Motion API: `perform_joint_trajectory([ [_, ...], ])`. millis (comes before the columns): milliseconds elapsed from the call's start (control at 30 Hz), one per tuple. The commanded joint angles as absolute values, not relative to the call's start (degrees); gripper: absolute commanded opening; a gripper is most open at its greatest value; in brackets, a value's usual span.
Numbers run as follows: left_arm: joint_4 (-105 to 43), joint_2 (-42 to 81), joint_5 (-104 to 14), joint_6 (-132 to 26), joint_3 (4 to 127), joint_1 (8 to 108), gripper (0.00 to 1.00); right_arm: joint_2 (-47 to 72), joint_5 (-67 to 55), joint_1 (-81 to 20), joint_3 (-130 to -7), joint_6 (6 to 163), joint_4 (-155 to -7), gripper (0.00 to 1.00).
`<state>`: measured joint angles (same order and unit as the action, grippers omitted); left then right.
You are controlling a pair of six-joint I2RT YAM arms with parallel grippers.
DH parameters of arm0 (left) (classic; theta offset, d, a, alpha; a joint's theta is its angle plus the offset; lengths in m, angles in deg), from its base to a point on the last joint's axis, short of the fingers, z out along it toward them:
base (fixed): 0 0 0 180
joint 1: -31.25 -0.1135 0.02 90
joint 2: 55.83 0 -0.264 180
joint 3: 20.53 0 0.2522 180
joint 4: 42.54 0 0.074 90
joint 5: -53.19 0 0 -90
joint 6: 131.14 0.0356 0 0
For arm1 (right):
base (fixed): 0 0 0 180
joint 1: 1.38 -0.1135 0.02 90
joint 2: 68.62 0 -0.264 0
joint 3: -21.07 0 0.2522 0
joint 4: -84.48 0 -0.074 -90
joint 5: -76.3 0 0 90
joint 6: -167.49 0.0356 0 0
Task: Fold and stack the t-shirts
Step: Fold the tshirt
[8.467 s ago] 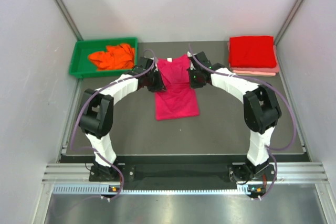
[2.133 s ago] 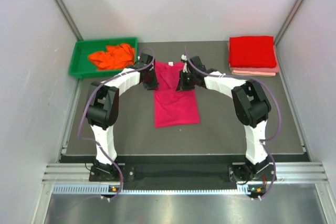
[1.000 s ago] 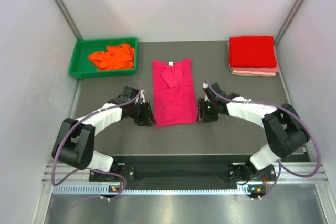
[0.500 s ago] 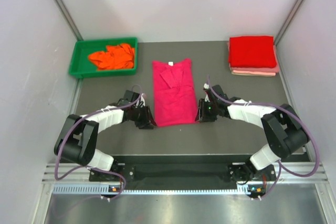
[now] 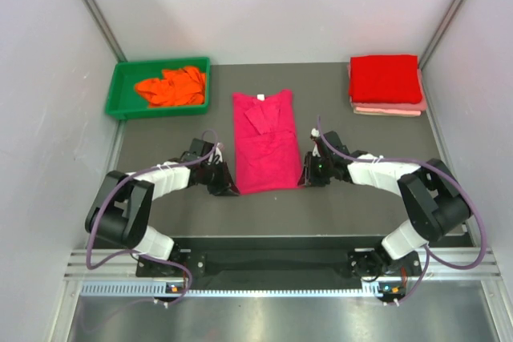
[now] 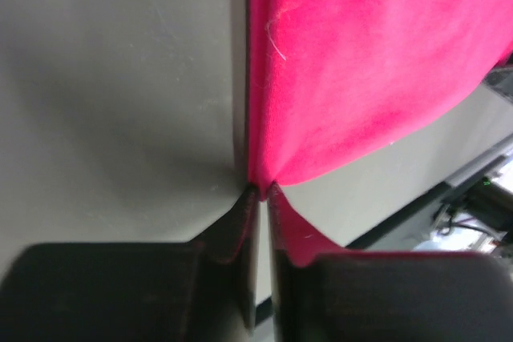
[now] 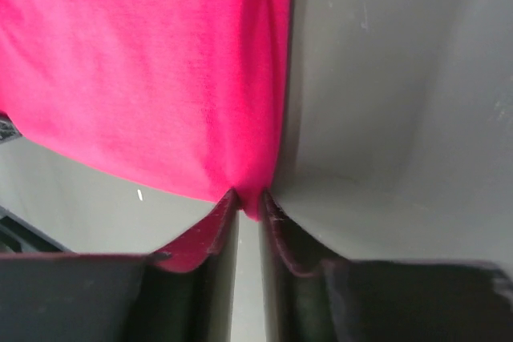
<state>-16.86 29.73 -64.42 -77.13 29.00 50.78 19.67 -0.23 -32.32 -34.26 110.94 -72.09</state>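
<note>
2 white-and-black arms (image 5: pixel 172 176), purple cables (image 5: pixel 90 234)

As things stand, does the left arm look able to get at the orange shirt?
Likely not now: the left fingers are pinched on the magenta shirt's corner. Otherwise nothing blocks the way to the orange shirt.

Overhead view down onto table (image 5: pixel 361 130); both wrist views tight against near corners of magenta t-shirt (image 5: pixel 267 142).

We see a plain magenta-pink shirt (image 5: pixel 266 142) on a dark grey table (image 5: pixel 361 214), an orange shirt (image 5: pixel 171 86) in a green tray (image 5: pixel 122 90), a bright red shirt (image 5: pixel 385 78) on a pale pink shirt (image 5: pixel 389 106), and white and black arms (image 5: pixel 377 170).
</note>
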Motion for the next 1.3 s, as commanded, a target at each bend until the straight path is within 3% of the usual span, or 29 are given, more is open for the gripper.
perform_joint_trajectory([
  [0, -19.3, 31.3, -63.6, -76.6, 28.0, 50.9, 0.05, 19.5, -0.3, -32.1, -32.9, 110.9, -71.9, 0.14],
  [100, -17.4, 30.6, -63.1, -76.6, 29.2, 51.0, 0.00, 17.9, -0.8, -32.1, -32.3, 110.8, -70.8, 0.00],
  [500, -6.1, 15.8, -52.4, -78.8, 29.9, 60.7, 0.00, 5.5, -4.7, -32.1, -27.8, 109.9, -64.7, 0.00],
  [800, 4.4, 6.7, -42.0, -85.1, 33.4, 73.8, 0.00, -11.0, -6.8, -32.1, -25.5, 110.1, -54.5, 0.00],
  [933, 4.9, 3.8, -42.4, -86.8, 34.5, 74.9, 0.00, -16.6, -7.6, -32.1, -27.0, 109.2, -50.7, 0.00],
  [1067, 3.1, 5.9, -41.3, -85.3, 38.0, 74.8, 0.00, -16.0, -9.0, -32.0, -31.1, 107.5, -50.0, 0.00],
  [1267, 6.4, 14.1, -37.3, -80.2, 48.7, 71.0, 0.00, -5.6, -10.7, -31.2, -42.3, 102.7, -50.6, 0.00],
])
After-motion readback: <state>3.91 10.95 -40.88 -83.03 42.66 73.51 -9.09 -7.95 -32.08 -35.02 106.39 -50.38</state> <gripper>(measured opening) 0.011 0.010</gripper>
